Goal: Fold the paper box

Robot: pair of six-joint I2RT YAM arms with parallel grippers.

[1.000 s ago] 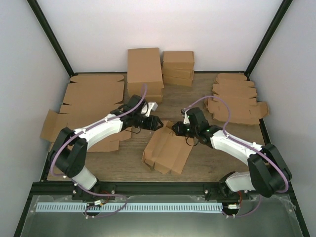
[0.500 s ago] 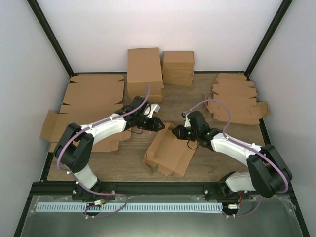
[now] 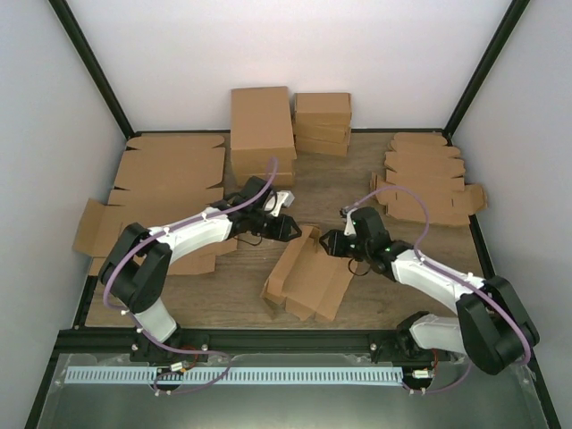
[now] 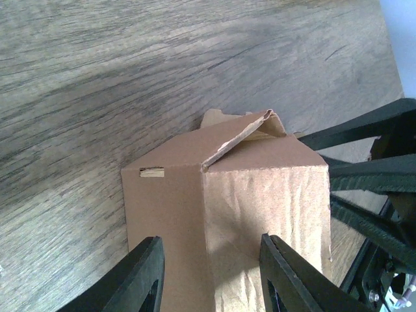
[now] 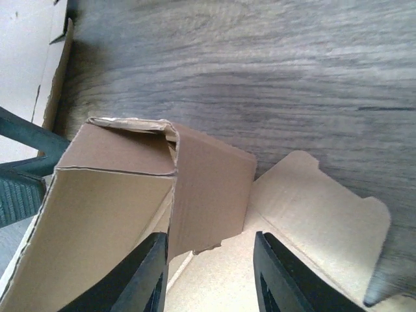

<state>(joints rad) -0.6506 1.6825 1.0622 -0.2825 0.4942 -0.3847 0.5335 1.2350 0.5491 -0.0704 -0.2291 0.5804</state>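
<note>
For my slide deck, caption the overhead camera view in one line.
Left gripper and right gripper meet at the half-folded paper box, between stacks of flat cardboard blanks.

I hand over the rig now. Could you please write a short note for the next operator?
Left gripper: part shut, over the far end of the paper box, pinching its raised corner.
Right gripper: open, facing the same end, holding nothing.
Box: middle of the table, between both grippers.
Done: one side wall raised, far corner formed.
To do: other flaps lie flat; fold and close them.
</note>
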